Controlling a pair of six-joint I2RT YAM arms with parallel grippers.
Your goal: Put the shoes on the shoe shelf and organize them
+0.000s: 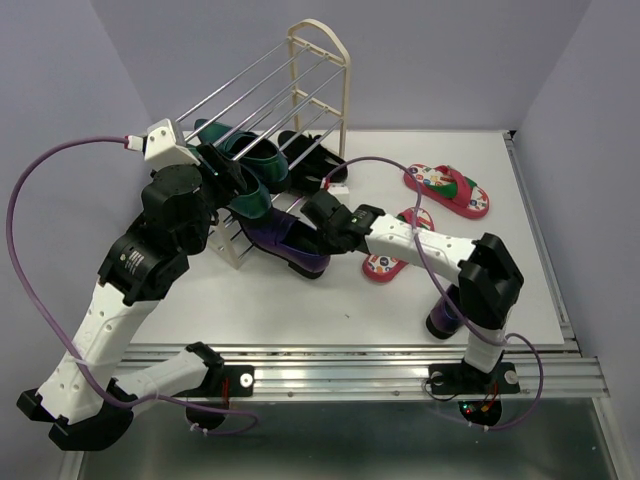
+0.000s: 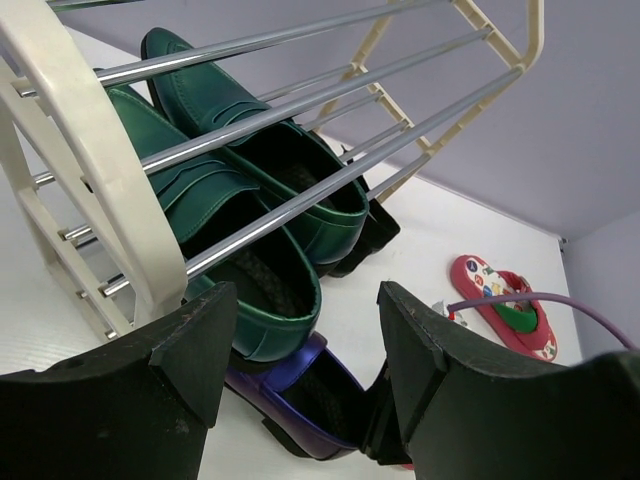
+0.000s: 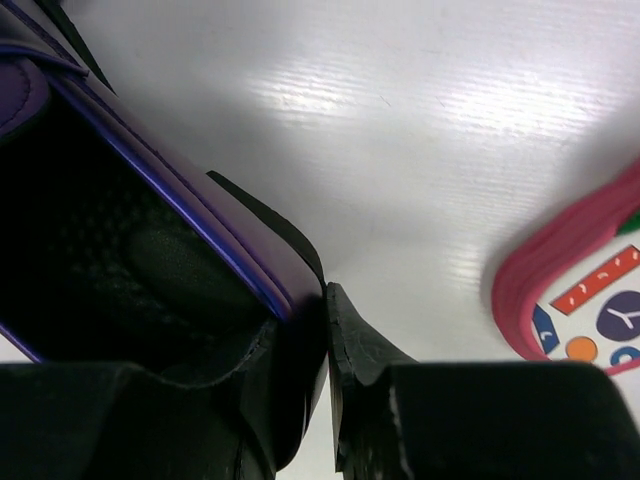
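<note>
Two dark green shoes (image 1: 262,165) sit on the shoe shelf (image 1: 320,60), upper centre. Right claw (image 3: 325,320) pinches the heel wall of the purple loafer (image 1: 290,245) mid-frame; left claw (image 2: 305,320) gapes wide and empty beside the shelf.

The shelf (image 1: 318,45) stands at the table's (image 1: 300,320) back left, with two loafers (image 2: 250,200) side by side on a middle tier and the strappy shoes (image 1: 318,160) lower down, toward its far end. Before its near end a third loafer (image 1: 292,248) is held up off the table, the left gripper (image 2: 305,300) above it and the right gripper (image 3: 326,305) clasping its heel wall. Right of the shelf lie two flip-flops, one farther back (image 1: 447,190), one nearer (image 1: 383,266) and partly under the right arm; another shoe (image 1: 440,318) sits behind that arm, front right.
</note>
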